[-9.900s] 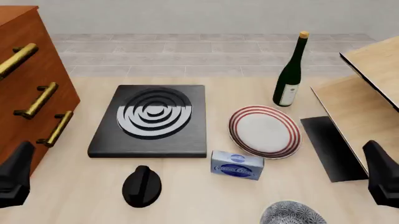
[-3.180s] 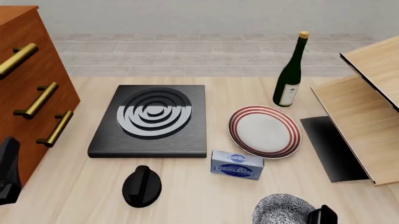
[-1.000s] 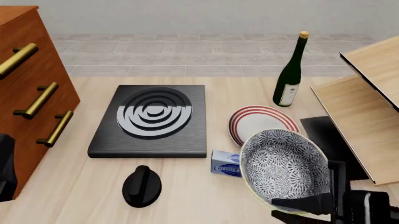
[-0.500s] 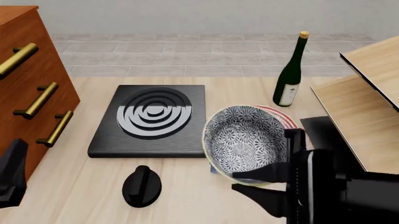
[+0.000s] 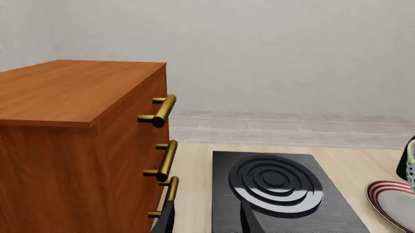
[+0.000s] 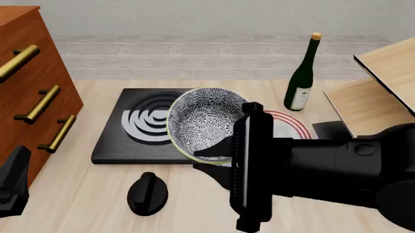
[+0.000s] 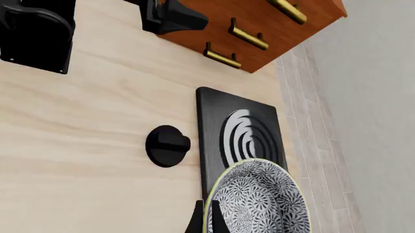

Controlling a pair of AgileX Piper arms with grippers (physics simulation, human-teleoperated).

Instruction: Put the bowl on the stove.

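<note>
The speckled black-and-white bowl (image 6: 206, 120) hangs tilted in the air, over the right part of the black stove (image 6: 126, 141). My right gripper (image 6: 211, 163) is shut on the bowl's near rim, and its thick black arm fills the lower right of the front view. The right wrist view has the bowl (image 7: 259, 201) above the stove's (image 7: 224, 114) edge, with the gripper (image 7: 206, 223) pinching its rim. At the near left, beside the dresser, my left gripper (image 6: 13, 182) holds nothing. Its fingers (image 5: 250, 218) stand apart, open, and point toward the stove (image 5: 279, 194).
A wooden dresser (image 6: 32, 97) with brass handles stands at the left. A black knob (image 6: 147, 194) lies in front of the stove. A red-ringed plate (image 6: 293, 127), a wine bottle (image 6: 302, 77), a thin black panel (image 6: 327, 128) and slanted wooden boards (image 6: 382, 92) are to the right.
My right gripper has carried the bowl left and farther away, from above the plate to above the stove's right side. The left gripper has stayed at the near left.
</note>
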